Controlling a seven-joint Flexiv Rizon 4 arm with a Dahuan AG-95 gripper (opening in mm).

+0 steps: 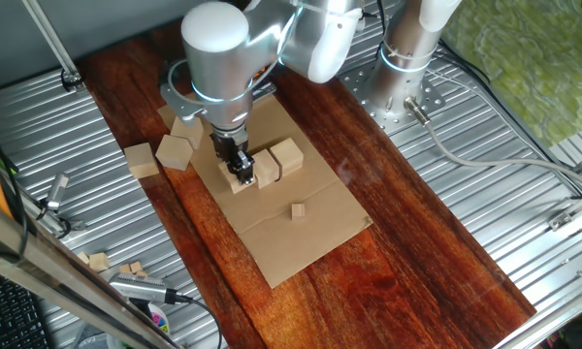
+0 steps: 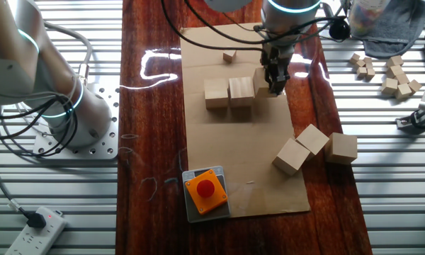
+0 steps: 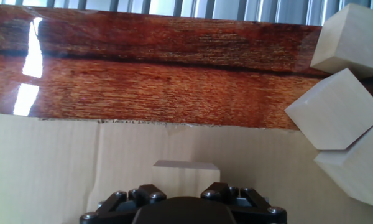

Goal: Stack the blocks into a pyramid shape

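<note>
The gripper point(image 2: 275, 83) is seen lowered over the cardboard sheet point(image 2: 234, 163), its fingers clenched on a block point(image 3: 185, 176) at the right end of a row. Two more blocks point(image 2: 229, 92) are set touching in that row, just left of it. Three loose blocks point(image 2: 314, 147) are clustered nearer, at the cardboard's right edge, well apart from the hand.

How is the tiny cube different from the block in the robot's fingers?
The tiny cube is much smaller than the held block. The tiny cube sits alone on the cardboard; the held block sits between the gripper fingers, beside two row blocks. Both are pale wood.
</note>
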